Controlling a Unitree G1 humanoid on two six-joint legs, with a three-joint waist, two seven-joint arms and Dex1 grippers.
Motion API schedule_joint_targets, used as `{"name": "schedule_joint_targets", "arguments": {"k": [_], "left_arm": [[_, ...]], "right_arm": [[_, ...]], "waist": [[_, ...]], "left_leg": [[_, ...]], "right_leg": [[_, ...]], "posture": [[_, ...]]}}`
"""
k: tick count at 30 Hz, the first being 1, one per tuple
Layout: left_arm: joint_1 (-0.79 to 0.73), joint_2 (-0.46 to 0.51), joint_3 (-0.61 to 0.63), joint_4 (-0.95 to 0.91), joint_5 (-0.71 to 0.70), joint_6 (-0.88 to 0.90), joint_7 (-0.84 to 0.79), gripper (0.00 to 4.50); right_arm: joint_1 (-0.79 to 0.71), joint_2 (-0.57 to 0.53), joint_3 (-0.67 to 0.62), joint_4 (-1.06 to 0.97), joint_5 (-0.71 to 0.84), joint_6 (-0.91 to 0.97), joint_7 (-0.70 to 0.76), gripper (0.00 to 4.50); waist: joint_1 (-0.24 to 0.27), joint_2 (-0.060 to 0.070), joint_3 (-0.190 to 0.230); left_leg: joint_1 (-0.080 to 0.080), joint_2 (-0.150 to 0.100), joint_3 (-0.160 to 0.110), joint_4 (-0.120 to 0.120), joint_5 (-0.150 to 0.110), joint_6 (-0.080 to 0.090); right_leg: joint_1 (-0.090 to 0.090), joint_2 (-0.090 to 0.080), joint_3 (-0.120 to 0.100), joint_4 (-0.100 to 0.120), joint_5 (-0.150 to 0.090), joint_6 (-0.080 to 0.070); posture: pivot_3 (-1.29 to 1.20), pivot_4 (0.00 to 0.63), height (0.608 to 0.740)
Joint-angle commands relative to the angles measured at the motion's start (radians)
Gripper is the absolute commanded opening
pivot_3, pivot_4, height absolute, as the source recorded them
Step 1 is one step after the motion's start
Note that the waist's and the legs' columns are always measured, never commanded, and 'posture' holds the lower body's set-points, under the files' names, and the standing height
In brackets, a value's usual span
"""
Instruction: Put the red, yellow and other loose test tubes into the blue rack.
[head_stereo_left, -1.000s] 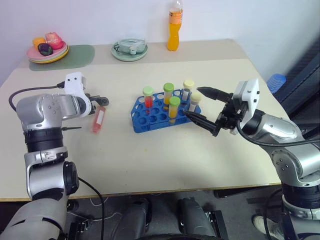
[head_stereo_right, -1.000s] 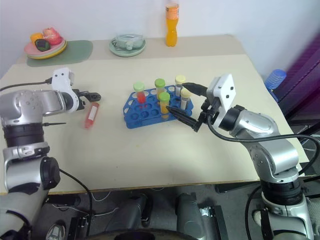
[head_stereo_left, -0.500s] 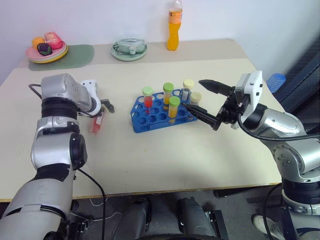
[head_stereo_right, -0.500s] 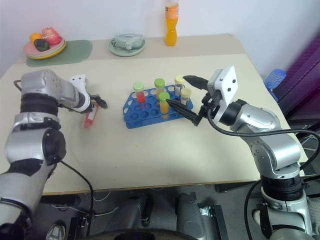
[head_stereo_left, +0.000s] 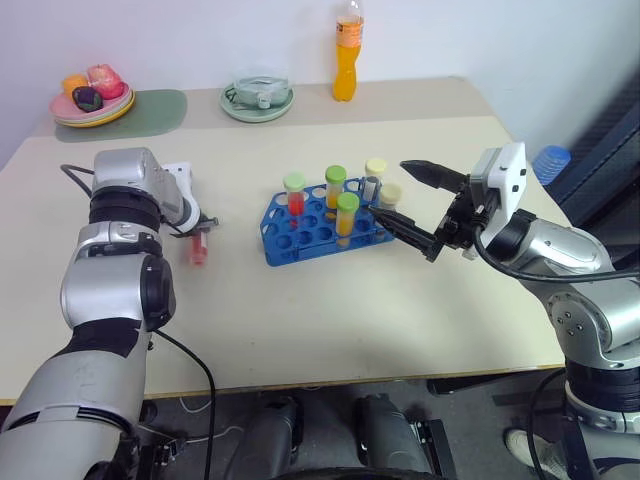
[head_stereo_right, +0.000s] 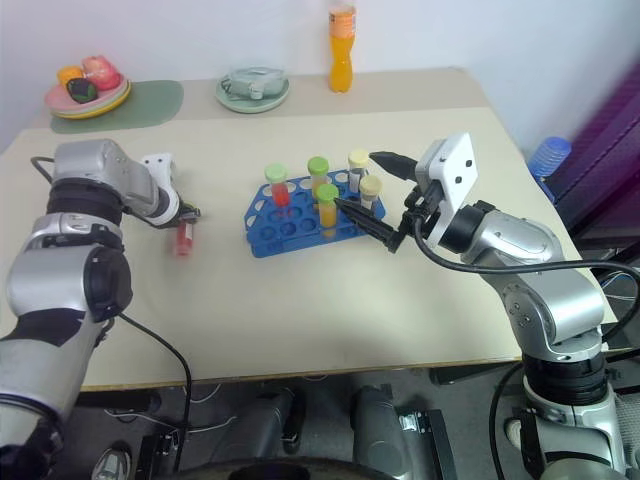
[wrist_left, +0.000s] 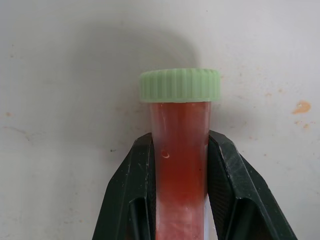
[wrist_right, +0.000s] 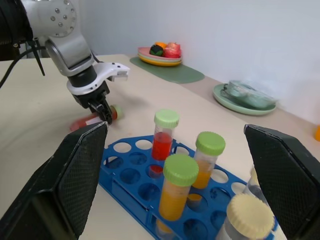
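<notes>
We see a wide beige table (head_stereo_left: 330, 300) against a pale wall. Our left arm reaches down to it, well left of the rack, and our right arm hangs level just right of the rack.

The blue rack (head_stereo_left: 325, 225) sits near the middle of the table, most of its holes empty. Five tubes stand upright in it: a red tube with a green cap (head_stereo_left: 296, 194), two orange-yellow tubes with green caps (head_stereo_left: 336, 186) (head_stereo_left: 347, 214), and two clear tubes with cream caps (head_stereo_left: 376, 178) (head_stereo_left: 391, 200).

At the back edge stand an orange drink bottle (head_stereo_left: 347, 50), a pale green dish (head_stereo_left: 258, 100) holding something clear, and a plate of fruit (head_stereo_left: 95, 98) on a grey-green mat (head_stereo_left: 130, 110).

Our right gripper (head_stereo_left: 408, 199) has its fingers spread wide, with nothing between them, just beside the cream-capped tubes.

Our left gripper (wrist_left: 179, 195) is clamped on the loose tube (wrist_left: 179, 150), one finger on each side. That tube lies on the table, filled with red liquid and topped by a ribbed pale green cap (wrist_left: 179, 85).
</notes>
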Motion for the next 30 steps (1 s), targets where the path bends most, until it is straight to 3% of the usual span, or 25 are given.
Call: {"name": "schedule_joint_targets", "arguments": {"k": [1, 3, 7, 10, 19, 24, 30], "left_arm": [[0.207, 0.049, -0.021, -0.375, -0.108, -0.199, -0.296, 0.75], [0.408, 0.072, 0.022, -0.655, -0.201, -0.423, -0.534, 0.75], [0.663, 0.124, 0.045, -0.907, -0.256, -0.533, -0.67, 0.75], [0.726, -0.005, 0.192, -0.995, -0.384, -0.794, -0.731, 0.75], [0.746, -0.118, 0.061, -0.955, -0.338, -1.143, -0.893, 0.75], [0.749, -0.226, -0.038, -0.837, -0.312, -1.273, -0.954, 0.75], [0.669, -0.287, -0.07, -0.624, -0.28, -1.364, -0.971, 0.75]], "right_arm": [[0.0, 0.001, -0.016, -0.022, -0.004, -0.021, 0.004, 4.5], [0.005, 0.001, -0.015, -0.019, -0.011, -0.031, 0.008, 4.5], [0.018, 0.006, -0.018, -0.013, -0.024, -0.05, 0.01, 4.5], [0.033, 0.009, -0.023, -0.009, -0.034, -0.064, 0.008, 4.5], [0.081, -0.005, -0.043, -0.012, -0.064, -0.092, 0.012, 4.5], [0.117, -0.012, -0.067, -0.028, -0.074, -0.091, 0.002, 4.5], [0.187, -0.004, -0.1, -0.076, -0.091, -0.092, -0.036, 4.5]], "waist": [[-0.003, 0.001, 0.0], [-0.002, 0.002, -0.001], [0.01, 0.0, 0.0], [0.025, 0.001, 0.0], [0.027, 0.0, 0.0], [0.027, 0.0, 0.0], [0.028, 0.0, 0.0]], "left_leg": [[0.0, 0.0, 0.0, -0.001, 0.0, 0.0], [0.0, 0.001, 0.001, -0.002, 0.0, -0.001], [-0.002, 0.001, 0.001, 0.0, 0.0, -0.001], [-0.002, 0.001, 0.0, 0.001, 0.0, 0.0], [-0.003, 0.001, 0.0, 0.001, -0.001, 0.001], [-0.003, 0.001, 0.0, 0.002, -0.001, 0.002], [-0.003, 0.001, 0.0, 0.002, -0.001, 0.002]], "right_leg": [[0.0, 0.0, 0.0, 0.0, 0.0, 0.0], [-0.001, -0.001, 0.002, 0.0, 0.0, -0.001], [0.0, -0.002, 0.002, -0.003, 0.0, -0.001], [0.0, -0.002, 0.001, -0.004, 0.0, -0.001], [0.002, -0.001, -0.001, -0.008, 0.001, -0.001], [0.002, -0.001, -0.001, -0.008, 0.001, -0.001], [0.002, -0.001, -0.001, -0.008, 0.001, -0.001]], "posture": [[0.0, 0.15, 0.74], [0.0, 0.15, 0.74], [0.0, 0.15, 0.74], [0.0, 0.15, 0.74], [0.0, 0.15, 0.74], [0.0, 0.15, 0.74], [0.0, 0.15, 0.74]]}}
